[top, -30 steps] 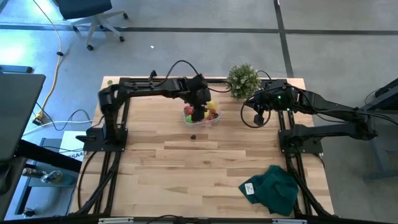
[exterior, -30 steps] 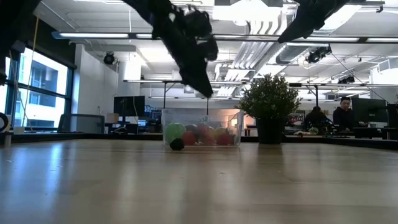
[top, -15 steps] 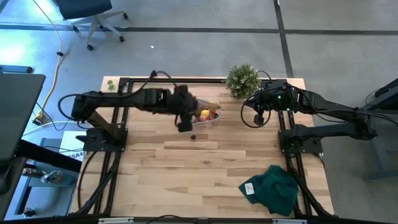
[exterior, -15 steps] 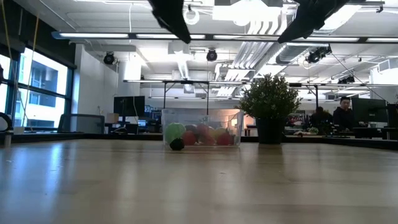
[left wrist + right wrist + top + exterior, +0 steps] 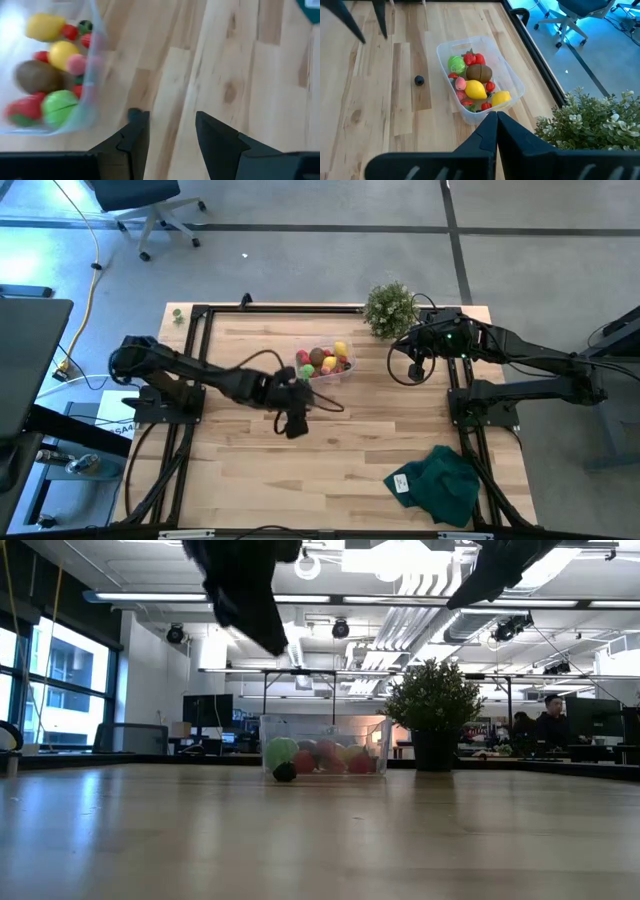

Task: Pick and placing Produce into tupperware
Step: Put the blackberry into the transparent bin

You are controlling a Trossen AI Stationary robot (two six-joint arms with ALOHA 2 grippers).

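The wooden table (image 5: 340,450) carried everything in the scene, with a black frame along its far and side edges. The left arm (image 5: 190,375) reached from the left side toward the table's middle, and its left gripper (image 5: 293,423) hung above bare boards just near of the container; in the left wrist view its two dark fingers (image 5: 135,137) stood partly apart with only wood between them, gripping nothing. The right arm (image 5: 530,360) waited at the far right, its right gripper (image 5: 413,368) raised above the table with both fingers pressed together and empty, as the right wrist view showed. A bushy potted plant (image 5: 390,308) stood at the far edge, right of the container. A dark green cloth (image 5: 437,483) lay crumpled at the near right. The clear tupperware (image 5: 512,82) sat toward the far middle of the table, left of the plant. Inside it lay the produce: a brown kiwi (image 5: 479,73), a yellow lemon (image 5: 475,89), a green ball (image 5: 455,65), a second yellow piece and several small red pieces. One dark berry (image 5: 419,80) rested on the boards just outside the container, on its near side, apart from its wall.
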